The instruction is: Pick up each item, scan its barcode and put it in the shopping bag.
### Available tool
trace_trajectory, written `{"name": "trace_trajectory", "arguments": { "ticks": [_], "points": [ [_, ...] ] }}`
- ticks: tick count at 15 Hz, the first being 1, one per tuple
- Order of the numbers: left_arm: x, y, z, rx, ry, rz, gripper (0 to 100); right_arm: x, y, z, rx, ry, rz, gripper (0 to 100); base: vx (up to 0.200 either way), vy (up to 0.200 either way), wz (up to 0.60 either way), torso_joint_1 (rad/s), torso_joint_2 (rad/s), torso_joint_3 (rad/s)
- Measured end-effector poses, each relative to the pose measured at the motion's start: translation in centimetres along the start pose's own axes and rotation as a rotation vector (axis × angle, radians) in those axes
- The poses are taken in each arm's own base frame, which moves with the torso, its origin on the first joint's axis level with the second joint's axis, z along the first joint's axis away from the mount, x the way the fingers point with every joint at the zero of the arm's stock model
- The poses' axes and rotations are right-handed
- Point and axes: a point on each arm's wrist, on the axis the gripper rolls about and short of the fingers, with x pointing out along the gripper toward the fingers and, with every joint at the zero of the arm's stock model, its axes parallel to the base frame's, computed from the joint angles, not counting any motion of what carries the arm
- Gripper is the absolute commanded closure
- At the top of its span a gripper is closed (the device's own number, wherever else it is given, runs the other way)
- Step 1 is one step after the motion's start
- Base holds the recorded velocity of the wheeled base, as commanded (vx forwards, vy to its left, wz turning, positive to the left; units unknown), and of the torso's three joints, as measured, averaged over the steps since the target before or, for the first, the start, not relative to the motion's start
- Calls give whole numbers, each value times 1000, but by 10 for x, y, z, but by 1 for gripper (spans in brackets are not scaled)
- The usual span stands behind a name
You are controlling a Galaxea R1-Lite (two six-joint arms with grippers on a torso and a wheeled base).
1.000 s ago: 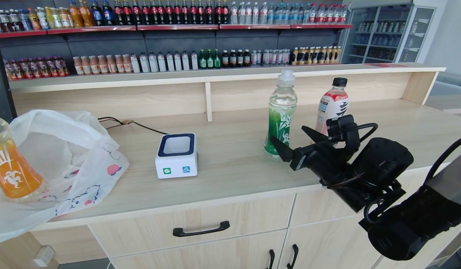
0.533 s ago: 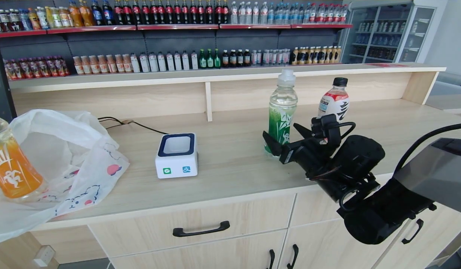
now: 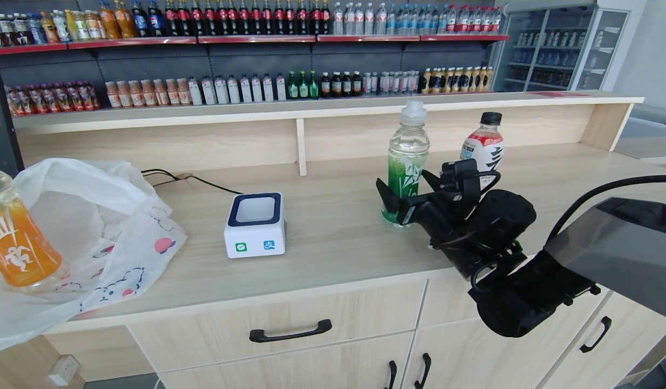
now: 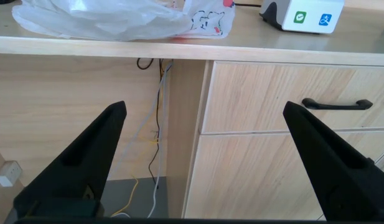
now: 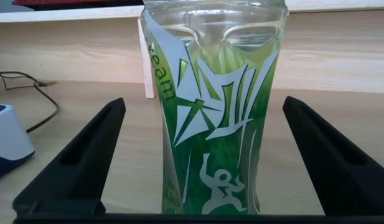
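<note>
On the counter (image 3: 333, 232), head view: your right gripper (image 3: 403, 182) is open, one finger on either side of the upright green bottle (image 3: 407, 156); a white-labelled bottle (image 3: 482, 146) stands just behind; the scanner (image 3: 255, 224) sits mid-counter; an orange bottle (image 3: 14, 237) stands at the shopping bag (image 3: 95, 216). Left wrist view: your left gripper (image 4: 204, 109) hangs open before the drawers (image 4: 291, 149), below the counter edge. Right wrist view: the green bottle (image 5: 213, 124) stands between the spread fingers (image 5: 86, 155), clear of both.
</note>
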Motion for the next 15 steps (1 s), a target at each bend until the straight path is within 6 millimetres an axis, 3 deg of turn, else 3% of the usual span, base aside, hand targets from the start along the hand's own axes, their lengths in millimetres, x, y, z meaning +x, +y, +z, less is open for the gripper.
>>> {"name": "trace_trajectory", "arguments": {
  "ticks": [9,10,15],
  "points": [
    [0,0,0,-1,0,0,0,20,0,-4,9,-57,-27,0,0,0,0,0,0,0],
    [0,0,0,-1,0,0,0,20,1,-5,9,-55,-26,100,0,0,0,0,0,0],
    [0,0,0,-1,0,0,0,21,0,-7,10,-53,-24,100,0,0,0,0,0,0]
  ]
}}
